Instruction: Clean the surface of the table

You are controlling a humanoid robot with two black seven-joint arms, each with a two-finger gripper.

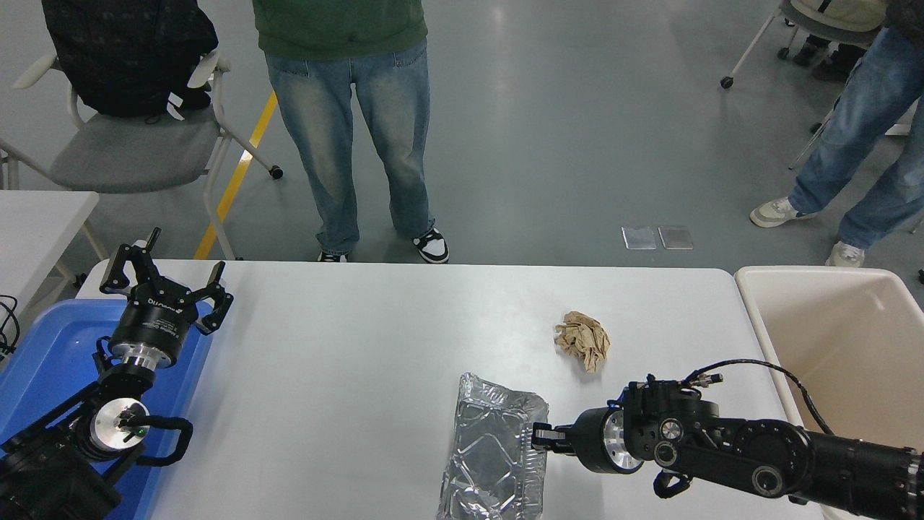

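The table surface (346, 339) is a wide white top with rounded corners. On it near the front lies a crinkled silver foil tray (491, 455), standing almost lengthwise to me. My right gripper (541, 438) comes in from the lower right and is shut on the tray's right rim. A crumpled ball of brown paper (583, 339) lies farther back, just beyond that gripper. My left gripper (164, 278) is parked at the lower left with its fingers open, above the far edge of a blue bin (43, 361).
A beige bin (837, 339) stands against the table's right end. A person in jeans (346, 130) stands at the far side, another (866, 123) at the upper right. A chair with a black bag (123, 79) and a smaller white table (36, 217) are at the left.
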